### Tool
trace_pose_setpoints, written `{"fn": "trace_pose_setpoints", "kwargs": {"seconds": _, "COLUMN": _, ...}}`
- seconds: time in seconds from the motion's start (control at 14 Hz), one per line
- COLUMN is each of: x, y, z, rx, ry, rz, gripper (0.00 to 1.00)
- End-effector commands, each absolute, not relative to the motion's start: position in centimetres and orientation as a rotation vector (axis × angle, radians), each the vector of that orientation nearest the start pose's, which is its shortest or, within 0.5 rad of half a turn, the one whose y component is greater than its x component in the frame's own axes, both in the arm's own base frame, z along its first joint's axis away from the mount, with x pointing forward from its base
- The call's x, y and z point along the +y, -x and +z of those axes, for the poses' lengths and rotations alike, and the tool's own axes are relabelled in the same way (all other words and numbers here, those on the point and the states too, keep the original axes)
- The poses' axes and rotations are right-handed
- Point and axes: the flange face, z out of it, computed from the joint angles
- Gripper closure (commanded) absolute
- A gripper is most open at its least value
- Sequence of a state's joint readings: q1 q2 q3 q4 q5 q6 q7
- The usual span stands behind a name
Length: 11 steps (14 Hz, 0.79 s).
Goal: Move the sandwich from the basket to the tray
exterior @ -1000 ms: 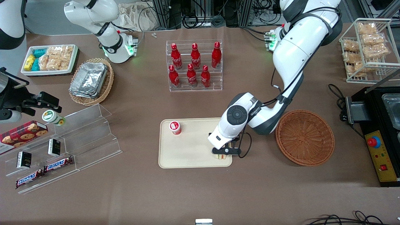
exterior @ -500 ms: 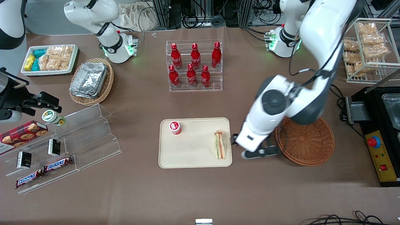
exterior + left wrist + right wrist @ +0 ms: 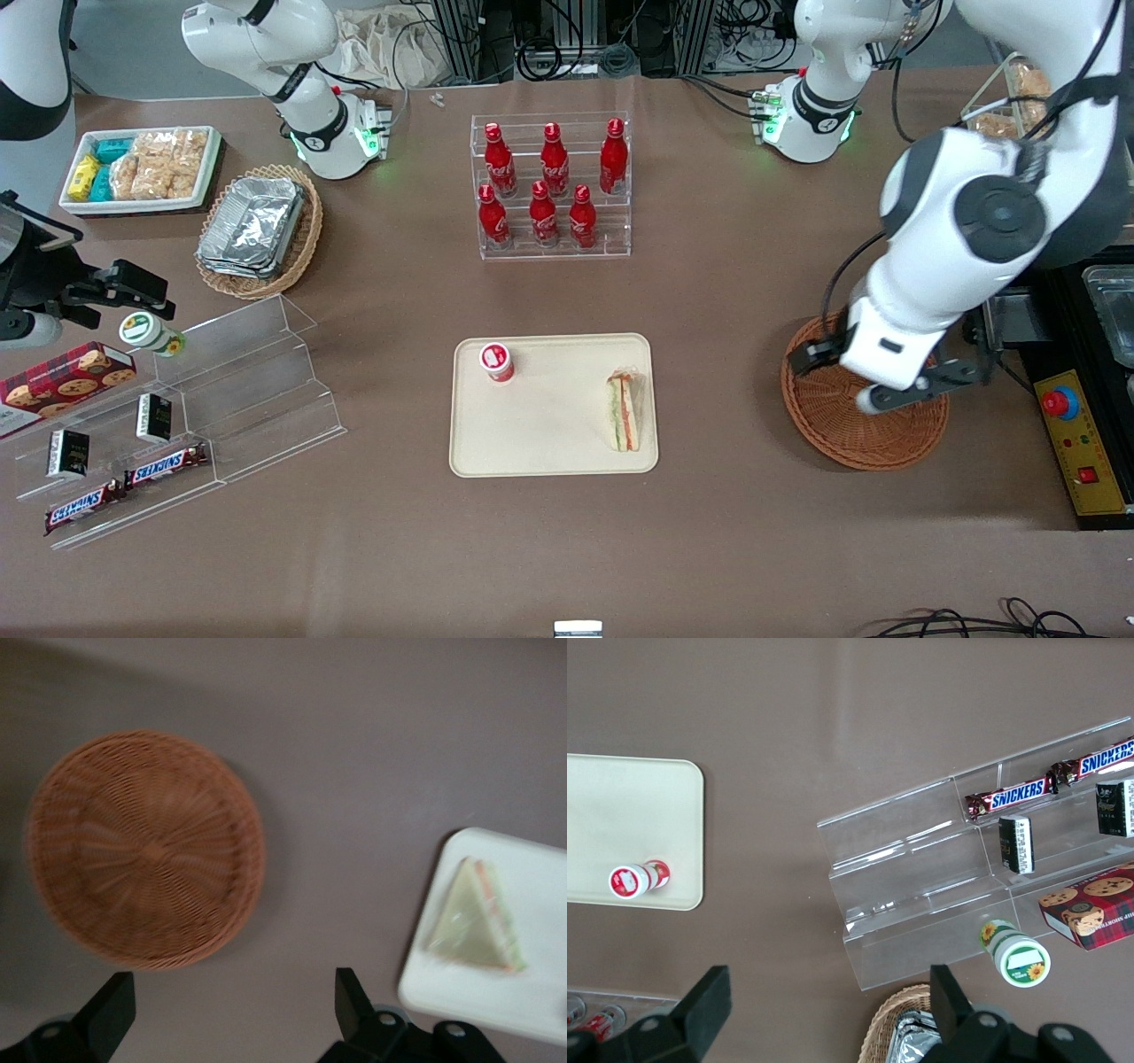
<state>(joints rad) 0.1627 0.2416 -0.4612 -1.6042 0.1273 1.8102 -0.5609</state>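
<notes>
The wrapped triangular sandwich (image 3: 625, 412) lies on the beige tray (image 3: 540, 443), near the tray edge that faces the reddish-brown round basket (image 3: 828, 439). The basket holds nothing. It also shows in the left wrist view (image 3: 146, 849), as do the sandwich (image 3: 478, 921) and a corner of the tray (image 3: 443, 992). My left gripper (image 3: 890, 381) hangs high above the basket, open and empty, its fingers (image 3: 350, 997) spread wide.
A small red-capped cup (image 3: 497, 361) stands on the tray. A clear rack of red bottles (image 3: 551, 186) is farther from the camera. A tan oval basket of foil containers (image 3: 259, 232) and clear stepped shelves (image 3: 204, 408) lie toward the parked arm's end. A black appliance (image 3: 1085, 381) sits beside the round basket.
The gripper let go of the sandwich on the tray, rose and swung away from the tray to above the basket. The sandwich stays where it was set.
</notes>
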Motion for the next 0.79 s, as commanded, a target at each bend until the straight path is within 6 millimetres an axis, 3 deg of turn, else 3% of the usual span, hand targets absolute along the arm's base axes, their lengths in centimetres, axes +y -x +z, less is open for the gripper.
{"fn": "trace_pose_setpoints", "kwargs": {"seconds": 0.0, "x": -10.6, "y": -58.2, "z": 53.2, "rx": -0.255, "ry": 3.132, "rz": 0.064, "gripper": 0.0}}
{"fn": "trace_pose_setpoints", "kwargs": {"seconds": 0.07, "x": -7.9, "y": -57.7, "z": 54.2, "rx": -0.252, "ry": 3.148, "rz": 0.053, "gripper": 0.0}}
{"fn": "trace_pose_setpoints", "kwargs": {"seconds": 0.21, "x": -5.9, "y": -56.4, "z": 55.4, "rx": -0.142, "ry": 3.187, "rz": 0.047, "gripper": 0.0}}
{"fn": "trace_pose_setpoints", "kwargs": {"seconds": 0.36, "x": -5.2, "y": -54.7, "z": 56.1, "rx": -0.006, "ry": 3.182, "rz": 0.038, "gripper": 0.0}}
{"fn": "trace_pose_setpoints", "kwargs": {"seconds": 0.43, "x": -3.9, "y": -54.4, "z": 56.8, "rx": 0.039, "ry": 3.183, "rz": 0.021, "gripper": 0.0}}
{"fn": "trace_pose_setpoints", "kwargs": {"seconds": 0.71, "x": -3.4, "y": -55.6, "z": 59.5, "rx": 0.283, "ry": 3.176, "rz": 0.039, "gripper": 0.0}}
